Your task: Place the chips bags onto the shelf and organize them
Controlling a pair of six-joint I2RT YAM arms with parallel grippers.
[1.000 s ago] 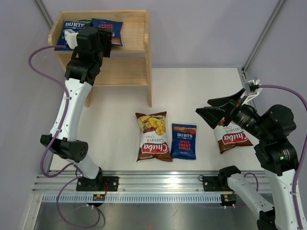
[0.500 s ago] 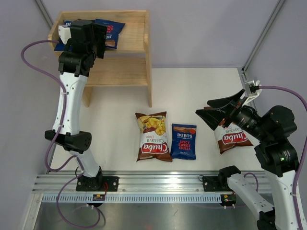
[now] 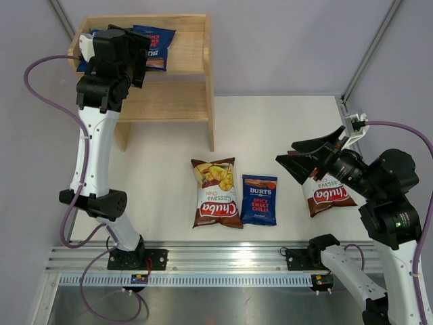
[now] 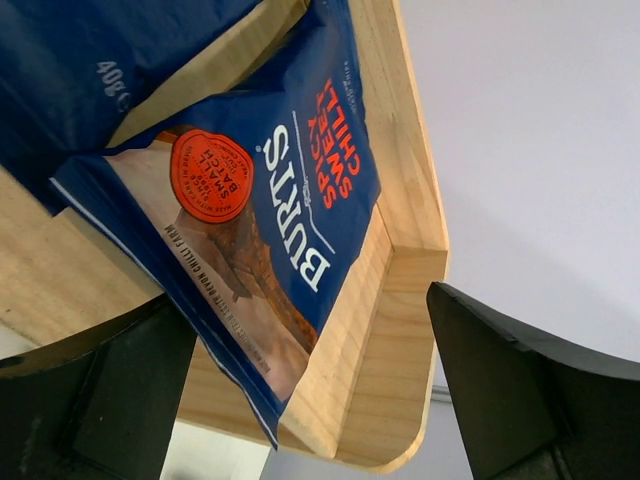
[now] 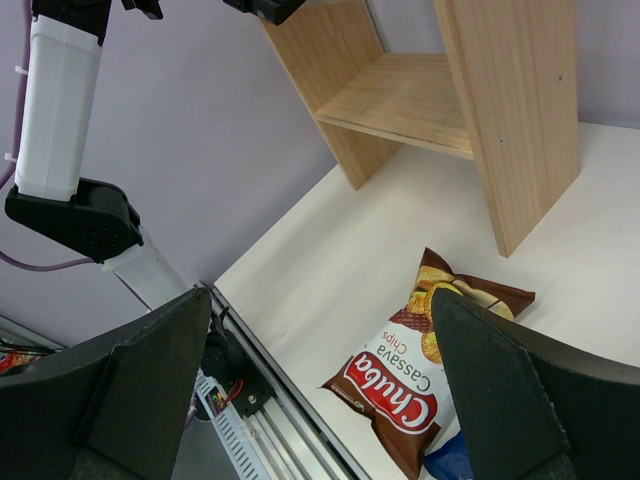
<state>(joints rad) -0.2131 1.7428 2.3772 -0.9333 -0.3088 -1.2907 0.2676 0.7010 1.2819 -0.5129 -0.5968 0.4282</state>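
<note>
Left arm's above the shelf point(image 3: 191, 47); left gripper point(image 4: 308, 305) spread, off the red-lettered bag point(image 4: 265, 195). Best to back straight out, no snagging.

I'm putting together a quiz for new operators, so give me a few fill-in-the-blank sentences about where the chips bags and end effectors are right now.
1. The number of chips bags lying on the table is ___.
2. The red-lettered blue bag under the left end effector lies on the ___ tier of the shelf.
3. The jaws of the right end effector stand ___.
Missing words: three; top; open.
</note>
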